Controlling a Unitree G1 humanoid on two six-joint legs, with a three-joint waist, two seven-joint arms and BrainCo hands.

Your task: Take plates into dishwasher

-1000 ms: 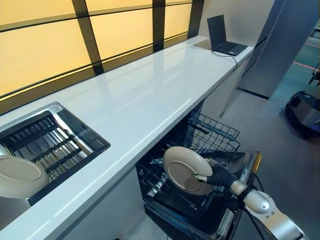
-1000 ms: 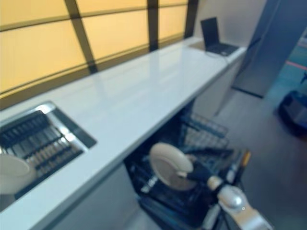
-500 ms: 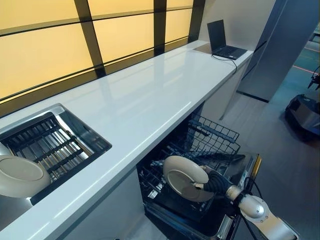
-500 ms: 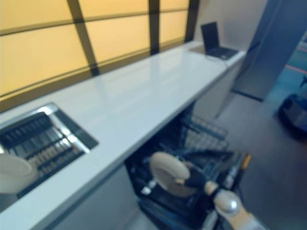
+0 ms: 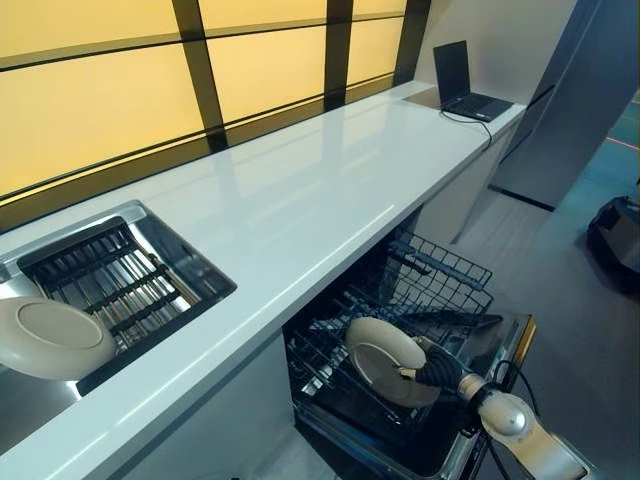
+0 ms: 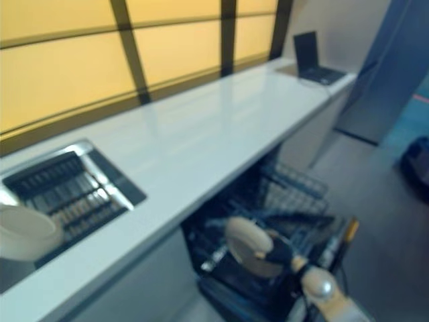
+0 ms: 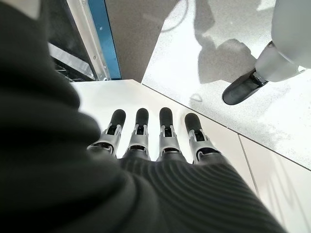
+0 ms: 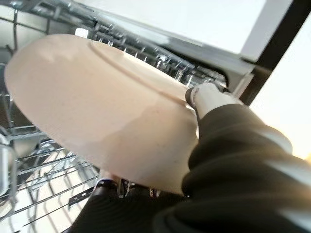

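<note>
My right hand [image 5: 437,368] is shut on a beige plate [image 5: 383,358] and holds it on edge, tilted, just over the dark wire lower rack [image 5: 330,350] of the open dishwasher. In the right wrist view the thumb [image 8: 206,95] presses on the plate's face [image 8: 97,111], and the rack wires [image 8: 43,160] show close below. A second beige plate [image 5: 52,338] lies at the near edge of the sink [image 5: 190,265]. My left hand [image 7: 150,141] shows only in its wrist view, fingers straight, holding nothing.
A long white counter [image 5: 320,170] runs above the dishwasher, with a laptop [image 5: 468,88] at its far end. A pulled-out wire basket [image 5: 440,275] stands behind the plate. The dishwasher door [image 5: 500,345] lies open to the right. A dark object [image 5: 620,235] sits on the floor.
My right hand has lowered the plate a little closer to the lower rack. The whole view has shifted slightly; the plate by the sink has not moved.
</note>
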